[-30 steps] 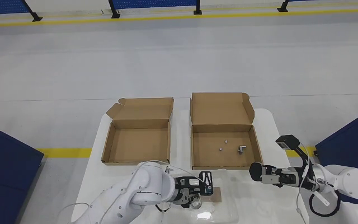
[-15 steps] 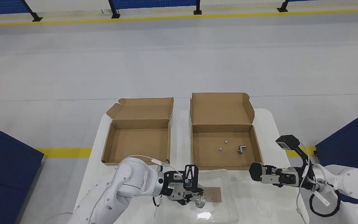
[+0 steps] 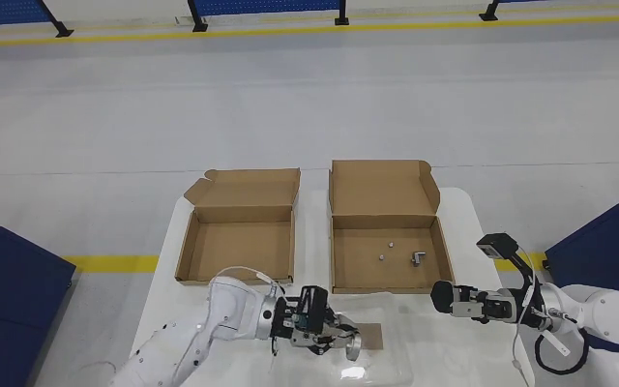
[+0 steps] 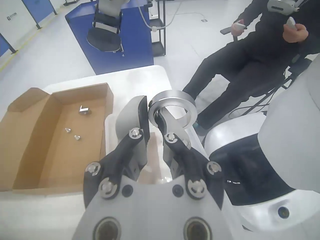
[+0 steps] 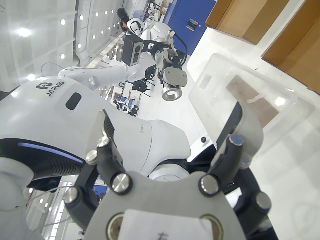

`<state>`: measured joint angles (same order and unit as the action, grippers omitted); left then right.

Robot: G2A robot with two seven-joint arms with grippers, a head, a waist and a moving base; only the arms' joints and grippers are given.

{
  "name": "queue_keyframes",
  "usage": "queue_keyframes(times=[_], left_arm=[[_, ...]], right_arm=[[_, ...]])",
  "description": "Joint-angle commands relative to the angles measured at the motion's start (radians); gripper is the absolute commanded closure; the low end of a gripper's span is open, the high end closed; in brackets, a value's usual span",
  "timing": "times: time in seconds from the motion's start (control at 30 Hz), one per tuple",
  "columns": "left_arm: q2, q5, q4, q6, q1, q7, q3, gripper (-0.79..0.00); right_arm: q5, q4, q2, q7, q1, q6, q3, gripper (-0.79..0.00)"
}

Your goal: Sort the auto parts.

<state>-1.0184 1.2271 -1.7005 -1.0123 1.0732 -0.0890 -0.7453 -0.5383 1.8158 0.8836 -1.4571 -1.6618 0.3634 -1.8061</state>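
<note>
A: Metal ring [image 4: 172,108], count?
B: One. The left gripper [image 4: 153,119] is clamping its wall, one finger through the bore, and holding it lifted over the clear tray [image 5: 220,68] by the table's [image 3: 455,208] front edge, probably for boxing.
A: Remainder?
B: Two boxes. The right box [image 3: 358,263] is holding one bracket [image 4: 84,111] and two bolts [image 4: 77,137]; the left box [image 3: 237,252] is sitting beside it. The right gripper [image 3: 440,295] is hovering at the right edge, fingers apart.

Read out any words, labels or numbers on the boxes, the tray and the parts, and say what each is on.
No print on left box or right box.
On tray: white sticker and brown label, nothing legible on either.
On ring: no markings visible.
On small parts: too small to tell.
</note>
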Motion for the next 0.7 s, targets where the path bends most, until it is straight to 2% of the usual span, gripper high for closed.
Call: queue_keyframes(times=[0.0,0.07,0.13,0.23,0.37,0.43,0.53,0.67], left_arm=[[0.0,0.0,0.0,0.0,0.0,0.006,0.0,0.0],[0.0,-0.006,-0.002,0.005,0.003,0.0,-0.001,0.0],[0.0,-0.018,-0.003,0.032,0.018,-0.064,-0.023,0.0],[0.001,-0.005,-0.002,0.0,0.041,-0.279,-0.055,0.0],[0.003,0.142,0.026,0.0,0.049,-0.608,-0.055,0.0],[0.002,0.222,0.049,0.01,0.045,-0.725,-0.055,0.0],[0.001,0.277,0.052,0.131,0.039,-0.85,-0.008,0.0],[0.01,0.273,0.068,0.241,-0.003,-0.96,0.073,0.0]], right_arm=[[0.0,0.0,0.0,0.0,0.0,0.0,0.0,-0.785],[0.0,0.0,0.0,0.0,0.0,0.0,0.0,-0.785],[0.0,0.0,0.0,0.0,0.0,0.0,0.0,-0.785],[0.0,0.0,0.0,0.0,0.0,0.0,0.0,-0.785],[0.0,0.0,0.0,0.0,0.0,0.0,0.0,-0.785],[0.0,0.0,0.0,0.0,0.0,0.0,0.0,-0.785],[0.0,0.0,0.0,0.0,0.0,0.0,0.0,-0.785],[0.0,0.0,0.0,0.0,0.0,0.0,0.0,-0.785]])
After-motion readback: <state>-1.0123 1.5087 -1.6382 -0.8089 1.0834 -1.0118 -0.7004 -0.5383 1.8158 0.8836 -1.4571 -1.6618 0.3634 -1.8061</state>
